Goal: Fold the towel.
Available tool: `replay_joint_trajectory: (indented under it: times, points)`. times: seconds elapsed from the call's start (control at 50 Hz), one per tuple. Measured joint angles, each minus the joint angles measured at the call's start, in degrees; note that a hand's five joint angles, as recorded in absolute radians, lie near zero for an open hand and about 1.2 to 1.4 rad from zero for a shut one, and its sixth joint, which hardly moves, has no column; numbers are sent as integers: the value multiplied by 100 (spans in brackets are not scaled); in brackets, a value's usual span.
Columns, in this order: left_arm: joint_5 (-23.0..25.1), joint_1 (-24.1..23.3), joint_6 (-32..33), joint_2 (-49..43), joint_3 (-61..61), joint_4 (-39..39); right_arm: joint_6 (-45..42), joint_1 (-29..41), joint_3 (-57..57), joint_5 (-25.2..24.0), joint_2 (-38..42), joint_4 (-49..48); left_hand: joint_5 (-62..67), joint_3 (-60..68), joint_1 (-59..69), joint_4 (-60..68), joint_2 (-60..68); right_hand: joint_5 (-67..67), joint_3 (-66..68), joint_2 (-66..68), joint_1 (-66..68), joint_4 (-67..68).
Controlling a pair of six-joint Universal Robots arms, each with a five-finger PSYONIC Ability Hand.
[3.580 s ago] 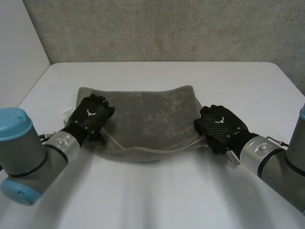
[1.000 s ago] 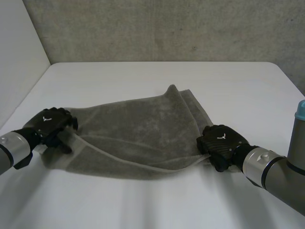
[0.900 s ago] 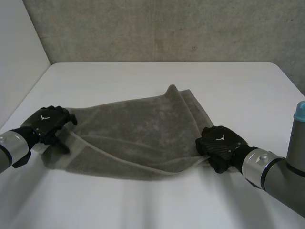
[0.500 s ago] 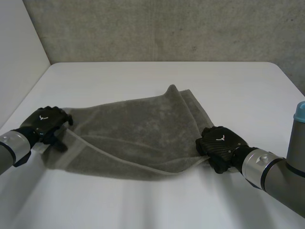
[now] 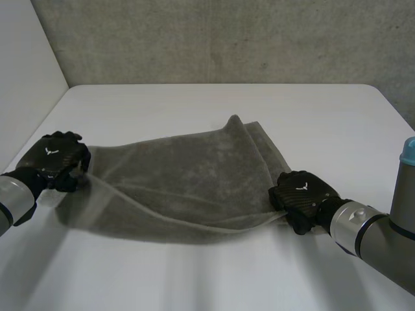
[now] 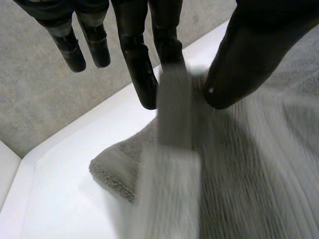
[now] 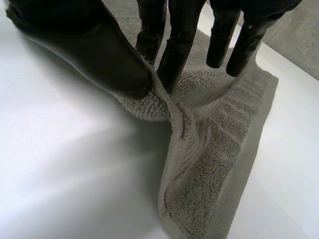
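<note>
A grey towel (image 5: 185, 178) lies spread across the white table, folded over along its right side. My left hand (image 5: 53, 159) is at the towel's near-left corner. In the left wrist view a strip of towel edge (image 6: 174, 107) rises between the thumb (image 6: 249, 55) and a finger and is pinched there. My right hand (image 5: 301, 196) sits at the towel's near-right corner. In the right wrist view its thumb (image 7: 84, 45) and fingers (image 7: 177, 47) pinch a bunched fold of towel (image 7: 219, 149) against the table.
The white table (image 5: 214, 272) reaches well beyond the towel at the front and the back. A grey wall (image 5: 227, 39) stands behind it. The table's left edge (image 5: 39, 123) runs close past my left hand.
My left hand has closed its fingers on the towel's left corner and shifted well to the left, lifting that corner. My right hand has moved a little toward the front and lower.
</note>
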Motion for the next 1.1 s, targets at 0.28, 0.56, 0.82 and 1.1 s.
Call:
replay_joint_trajectory:
  times: [0.28,0.56,0.82,1.1]
  points:
    - [17,-62,-64,-89,-214,229,0,-7,-2,12,5,4,-868,0,-862,0,-867,0,0,0,0,0]
    - [-17,-128,117,-382,-115,327,0,-2,5,-12,15,13,-3598,0,-3255,0,-3338,0,0,0,0,0]
    - [-74,-124,789,-772,-76,428,-7,-6,8,-20,22,7,-3370,0,-3238,0,-3291,0,0,0,0,0]
    - [-93,-151,962,-570,-183,382,-9,-39,4,-10,18,-3,1436,0,1269,0,1487,0,0,0,0,0]
